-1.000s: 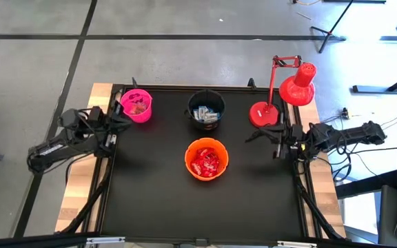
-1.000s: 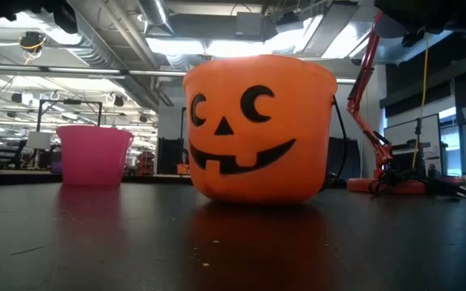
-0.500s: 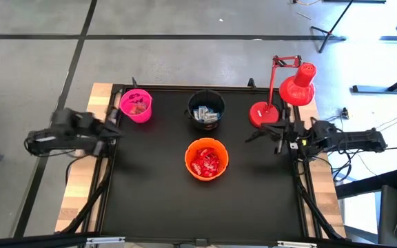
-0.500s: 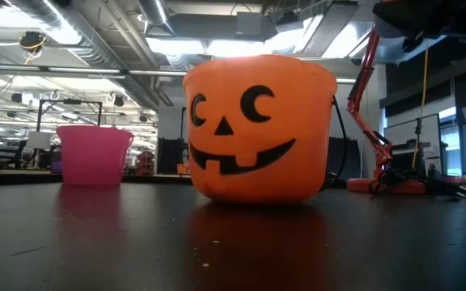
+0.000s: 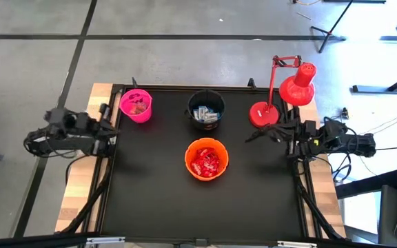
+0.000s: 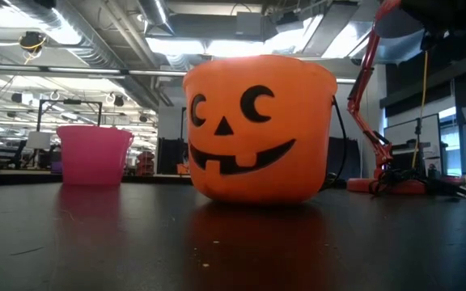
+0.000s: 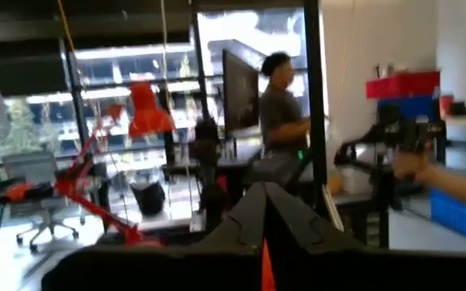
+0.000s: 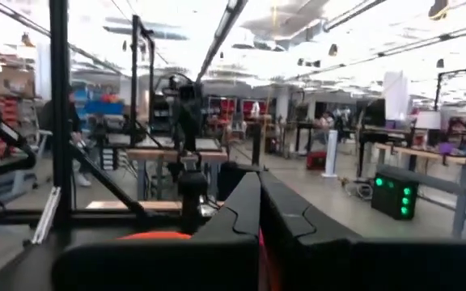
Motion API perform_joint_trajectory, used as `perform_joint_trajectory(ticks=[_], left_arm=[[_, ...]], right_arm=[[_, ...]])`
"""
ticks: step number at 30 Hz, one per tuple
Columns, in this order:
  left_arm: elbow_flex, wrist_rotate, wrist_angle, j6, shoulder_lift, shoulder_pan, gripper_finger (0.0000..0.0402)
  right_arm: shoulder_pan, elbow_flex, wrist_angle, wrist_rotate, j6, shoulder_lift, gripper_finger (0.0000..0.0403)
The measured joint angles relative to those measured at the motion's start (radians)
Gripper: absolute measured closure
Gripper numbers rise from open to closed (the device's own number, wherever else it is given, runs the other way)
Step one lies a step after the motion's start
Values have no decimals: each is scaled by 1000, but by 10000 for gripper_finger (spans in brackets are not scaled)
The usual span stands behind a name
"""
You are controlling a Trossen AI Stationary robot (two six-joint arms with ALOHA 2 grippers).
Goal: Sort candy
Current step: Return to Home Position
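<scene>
The black table (image 5: 150, 200) carries everything. At its 2 o'clock corner stands a red lamp (image 5: 296, 86). The orange bucket (image 5: 206, 159) sits near the centre, the black bucket (image 5: 206, 109) at 12 o'clock from it and the pink bucket (image 5: 137, 106) at 10 o'clock. All the candy lies inside them: red packets (image 5: 207, 162) in the orange one, blue-and-white bars (image 5: 205, 115) in the black one, brownish pieces (image 5: 138, 107) in the pink one. The left gripper (image 7: 264, 191) hangs at the table's 9 o'clock edge, fingers pressed together on nothing, with the pink bucket's candy near it at 1 o'clock. The right gripper (image 8: 259, 176) sits at the 3 o'clock edge beside the lamp base, likewise clenched and empty, well apart from the candy, which lies toward 9 o'clock from it.
</scene>
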Motion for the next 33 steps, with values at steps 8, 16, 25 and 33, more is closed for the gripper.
perform_joint_trajectory(ticks=[8, 16, 25, 33], left_arm=[[-128, 31, 107, 21, 0, 0, 401], [-170, 37, 127, 47, 0, 0, 401], [-291, 78, 262, 72, 0, 0, 401], [-432, 86, 511, 73, 0, 0, 401]], right_arm=[[0, -51, -1, -36, -8, -10, 400], [0, -148, 65, -28, -8, -11, 400], [0, -256, 121, 101, -9, -11, 400], [0, -270, 99, 130, 31, -10, 400]])
